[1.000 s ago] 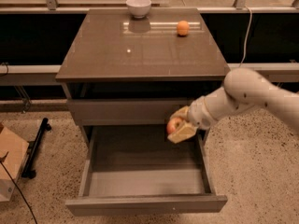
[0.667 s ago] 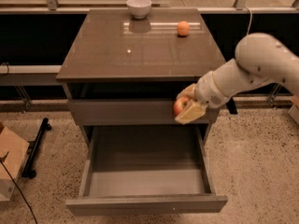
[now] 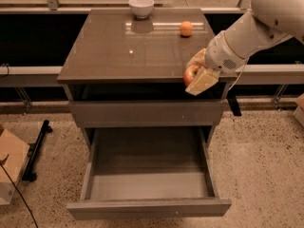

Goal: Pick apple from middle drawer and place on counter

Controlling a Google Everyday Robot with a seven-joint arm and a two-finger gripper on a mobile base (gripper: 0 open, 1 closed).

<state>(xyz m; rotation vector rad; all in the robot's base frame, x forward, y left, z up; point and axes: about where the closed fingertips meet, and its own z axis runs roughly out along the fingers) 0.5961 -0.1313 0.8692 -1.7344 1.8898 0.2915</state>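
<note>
My hand (image 3: 198,78) is closed on the apple (image 3: 190,73), holding it at the front right edge of the worktop (image 3: 128,56), just high enough to clear the lip. Below the hand the middle drawer (image 3: 147,186) stands open and bare. Only the set-down remains, I judge.

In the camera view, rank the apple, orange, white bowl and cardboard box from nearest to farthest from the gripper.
The gripper is at the front right edge of the counter.
1. apple, in its grasp.
2. orange, back right of counter.
3. white bowl, back centre.
4. cardboard box, floor far left.
</note>
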